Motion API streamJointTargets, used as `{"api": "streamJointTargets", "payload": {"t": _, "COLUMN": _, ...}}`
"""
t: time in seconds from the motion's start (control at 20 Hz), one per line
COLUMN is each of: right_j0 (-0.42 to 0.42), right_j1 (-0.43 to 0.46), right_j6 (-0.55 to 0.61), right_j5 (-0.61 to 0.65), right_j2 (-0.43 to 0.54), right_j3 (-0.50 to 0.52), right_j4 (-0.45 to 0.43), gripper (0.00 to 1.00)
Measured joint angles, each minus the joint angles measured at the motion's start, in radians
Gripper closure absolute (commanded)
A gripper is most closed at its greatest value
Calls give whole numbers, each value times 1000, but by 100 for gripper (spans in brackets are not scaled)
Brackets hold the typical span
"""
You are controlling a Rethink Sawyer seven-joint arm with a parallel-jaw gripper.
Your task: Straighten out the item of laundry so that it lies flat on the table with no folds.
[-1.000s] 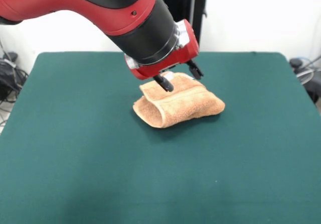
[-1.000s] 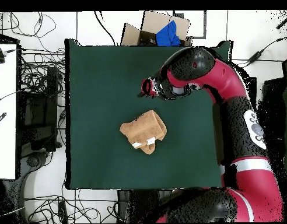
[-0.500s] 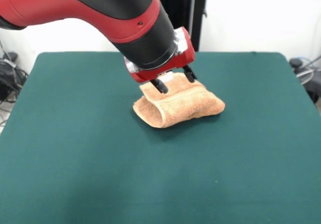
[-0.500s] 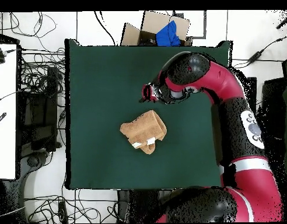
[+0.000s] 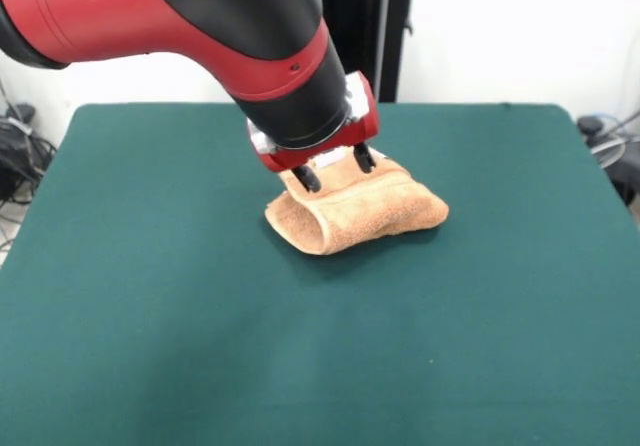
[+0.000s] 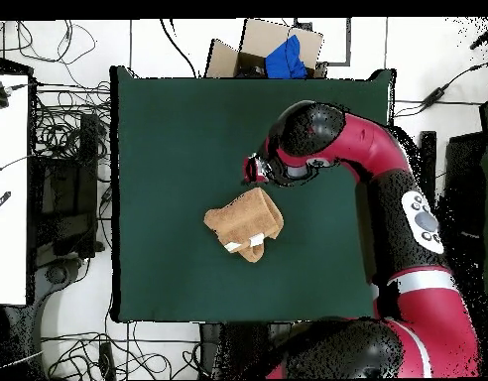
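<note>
Gripper (image 5: 335,168) hangs above the table just off the near edge of the towel (image 5: 357,210), its two dark fingers (image 5: 308,177) spread apart with a clear gap between them and nothing held. The tips do not touch the cloth. Below and behind it, the orange-tan towel lies doubled into a loose roll near the middle of the green table (image 5: 150,296), its open loop to the gripper's lower left in the front view.

Front and top-down views, shared green table (image 5: 150,296).
</note>
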Motion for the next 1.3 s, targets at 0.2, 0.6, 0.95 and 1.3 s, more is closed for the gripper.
{"api": "streamJointTargets", "payload": {"t": 0.2, "right_j0": -1, "right_j1": 1, "right_j6": 0, "right_j5": -15, "right_j2": 0, "right_j3": 2, "right_j4": -35, "gripper": 0}}
{"api": "streamJointTargets", "payload": {"t": 0.6, "right_j0": -15, "right_j1": 4, "right_j6": 0, "right_j5": -55, "right_j2": 0, "right_j3": 2, "right_j4": -83, "gripper": 0}}
{"api": "streamJointTargets", "payload": {"t": 0.95, "right_j0": -40, "right_j1": 31, "right_j6": 0, "right_j5": -105, "right_j2": 0, "right_j3": 1, "right_j4": -116, "gripper": 0}}
{"api": "streamJointTargets", "payload": {"t": 1.3, "right_j0": -44, "right_j1": 83, "right_j6": 0, "right_j5": -151, "right_j2": 0, "right_j3": 2, "right_j4": -120, "gripper": 0}}
